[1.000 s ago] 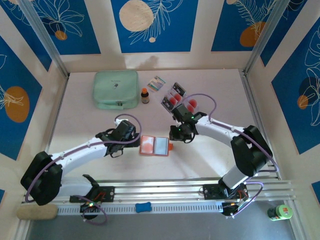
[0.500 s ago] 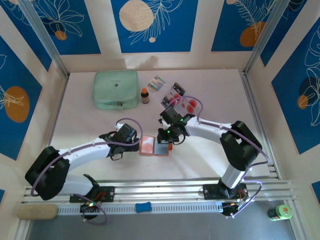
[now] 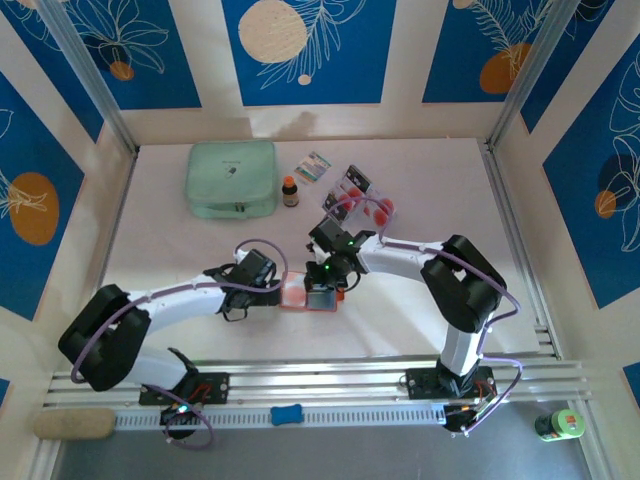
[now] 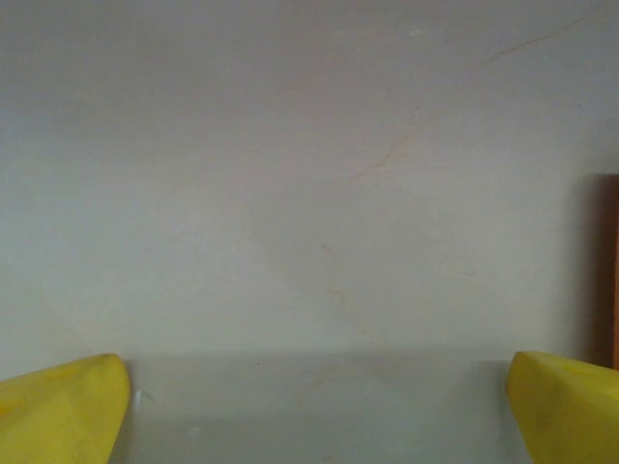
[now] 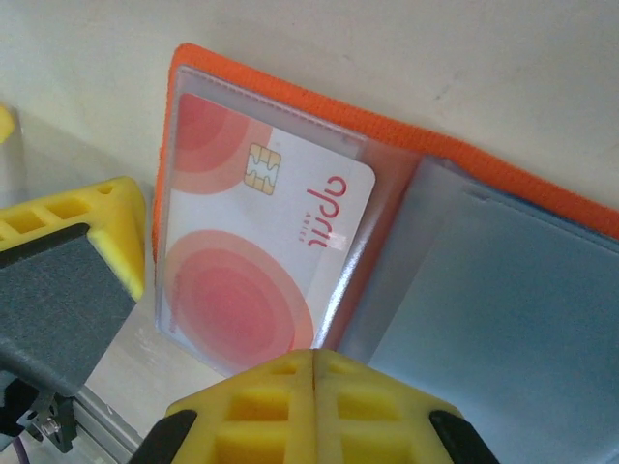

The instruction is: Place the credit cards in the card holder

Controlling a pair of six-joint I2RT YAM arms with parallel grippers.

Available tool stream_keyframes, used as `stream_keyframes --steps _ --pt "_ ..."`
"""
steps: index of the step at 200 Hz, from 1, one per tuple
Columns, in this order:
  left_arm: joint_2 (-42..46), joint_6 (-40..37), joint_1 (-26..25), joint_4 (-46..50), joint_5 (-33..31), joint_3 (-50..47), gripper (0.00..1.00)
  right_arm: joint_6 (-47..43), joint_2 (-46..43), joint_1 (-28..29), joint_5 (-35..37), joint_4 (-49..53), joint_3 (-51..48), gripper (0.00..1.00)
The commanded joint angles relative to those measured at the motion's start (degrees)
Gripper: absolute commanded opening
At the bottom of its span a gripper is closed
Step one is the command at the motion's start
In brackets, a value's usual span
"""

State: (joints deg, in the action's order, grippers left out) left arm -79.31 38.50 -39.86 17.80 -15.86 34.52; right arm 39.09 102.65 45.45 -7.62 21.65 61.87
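1. Where the two arms meet at the table's middle, one orange card holder lies open. One credit card sits in its left clear pocket. More credit cards lie at its 1 o'clock, too overlapped to count.
2. Both arms reach inward and low, with the left gripper at the holder's 9 o'clock and the right gripper over its right half.
3. The left jaws are spread wide and hold nothing. The right jaws are pressed together with nothing between them.
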Motion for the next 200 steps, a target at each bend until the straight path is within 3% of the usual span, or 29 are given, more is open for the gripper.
stream_keyframes --steps 1,200 --pt "-0.56 -0.61 0.39 -0.82 0.98 -0.77 1.0 0.81 1.57 0.67 -1.85 -0.29 1.67 0.0" --pt "-0.92 0.06 0.32 -1.72 1.37 -1.49 1.0 0.25 4.3 1.48 -2.58 1.08 4.05 0.0"
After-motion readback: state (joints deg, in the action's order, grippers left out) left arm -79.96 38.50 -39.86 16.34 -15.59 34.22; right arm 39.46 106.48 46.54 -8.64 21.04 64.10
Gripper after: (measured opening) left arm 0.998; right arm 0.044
